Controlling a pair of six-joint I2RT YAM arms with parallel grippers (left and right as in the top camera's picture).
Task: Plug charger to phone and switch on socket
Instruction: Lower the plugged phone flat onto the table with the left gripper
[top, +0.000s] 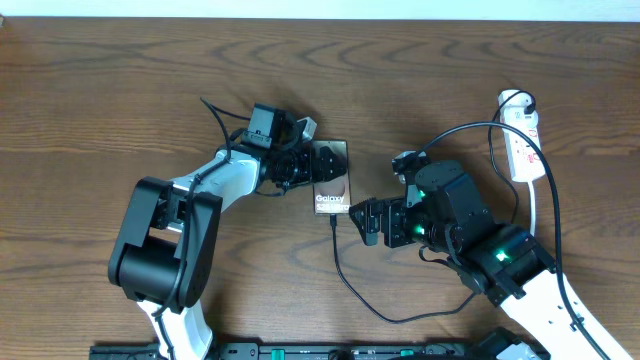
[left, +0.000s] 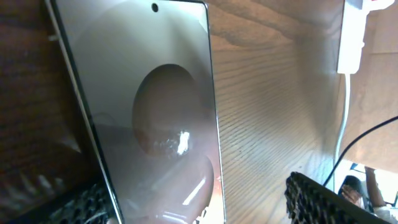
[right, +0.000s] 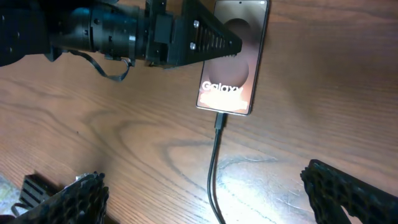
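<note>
The phone (top: 331, 183) lies flat on the table with white "Galaxy" lettering and a dark oval on its face. It also shows in the right wrist view (right: 236, 68) and fills the left wrist view (left: 155, 112). The charger (top: 345, 282), a thin black cable, has its tip in the phone's near end (right: 219, 119) and loops round to a black plug (top: 519, 101) in the socket (top: 523, 143). My left gripper (top: 306, 166) is open over the phone's far end (left: 193, 202). My right gripper (top: 362, 222) is open, its fingers to the right of the cable (right: 205, 193) without touching it.
The wooden table (top: 100, 100) carries the scene. The socket's white cord (top: 552, 250) runs down the right side past my right arm. The socket also shows at the upper right of the left wrist view (left: 352, 37).
</note>
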